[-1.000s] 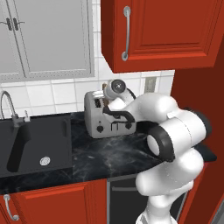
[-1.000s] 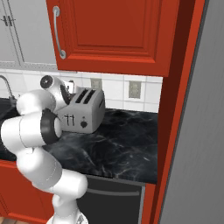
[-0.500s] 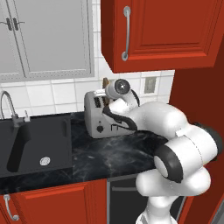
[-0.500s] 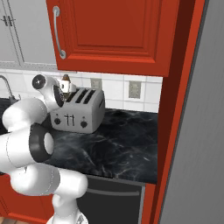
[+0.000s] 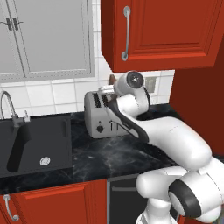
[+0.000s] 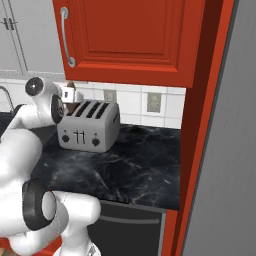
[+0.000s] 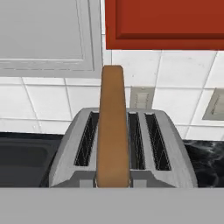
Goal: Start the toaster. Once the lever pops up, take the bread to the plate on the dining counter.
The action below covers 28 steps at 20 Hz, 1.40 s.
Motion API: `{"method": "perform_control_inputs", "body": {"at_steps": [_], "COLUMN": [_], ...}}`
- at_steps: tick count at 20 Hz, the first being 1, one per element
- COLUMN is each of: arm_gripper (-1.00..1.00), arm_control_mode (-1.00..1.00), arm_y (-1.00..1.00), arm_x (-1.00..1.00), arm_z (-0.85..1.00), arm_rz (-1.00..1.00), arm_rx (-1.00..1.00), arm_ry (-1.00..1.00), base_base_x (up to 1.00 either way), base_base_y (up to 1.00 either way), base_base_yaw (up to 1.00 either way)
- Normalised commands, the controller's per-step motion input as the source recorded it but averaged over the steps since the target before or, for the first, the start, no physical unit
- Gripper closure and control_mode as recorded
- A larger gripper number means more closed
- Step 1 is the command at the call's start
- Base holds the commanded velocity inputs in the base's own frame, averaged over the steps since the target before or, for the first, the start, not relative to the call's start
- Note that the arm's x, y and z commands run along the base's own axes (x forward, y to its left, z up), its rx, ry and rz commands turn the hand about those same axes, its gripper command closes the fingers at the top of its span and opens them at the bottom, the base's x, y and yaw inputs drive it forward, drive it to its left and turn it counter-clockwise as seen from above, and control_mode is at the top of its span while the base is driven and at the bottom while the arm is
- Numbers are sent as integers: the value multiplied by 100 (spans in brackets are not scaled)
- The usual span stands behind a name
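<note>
Brown bread point(image 7: 113, 127) above silver-grey toaster point(image 7: 175, 153). Black white-veined worktop point(image 6: 135, 165). Red cabinet point(image 6: 135, 35), white wall tiles point(image 7: 175, 105).

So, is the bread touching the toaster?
Cannot tell. In the hand view the bread overlaps the toaster, and its lower end is cut off.

- Left base view looks forward and down from behind the arm's left, over the sink point(image 5: 37, 142) and toaster point(image 5: 105, 114).
- Right base view looks from behind its right, sharing the toaster point(image 6: 89, 126).
- Hand view sits close above the toaster point(image 7: 173, 148), facing the tiled wall point(image 7: 48, 103).
</note>
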Motion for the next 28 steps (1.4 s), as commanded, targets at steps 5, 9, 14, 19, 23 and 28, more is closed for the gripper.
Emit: {"method": "perform_control_inputs", "body": {"at_steps": [5, 9, 14, 19, 23, 28], "arm_gripper": [100, 100, 100, 100, 100, 100], "arm_control_mode": [-100, -100, -100, -100, -100, -100], "arm_y": [-6, -8, -37, -49, -52, -44], "arm_x": [-88, -69, -85, -88, -89, -83], "arm_z": [0, 0, 3, 0, 0, 2], "arm_rz": [0, 0, 0, 0, 0, 0], "arm_rx": [0, 0, 0, 0, 0, 0], "arm_ry": [12, 4, 3, 6, 10, 9], "base_base_x": [0, 0, 0, 0, 0, 0], "base_base_y": [0, 0, 0, 0, 0, 0], "base_base_yaw": [0, 0, 0, 0, 0, 0]}}
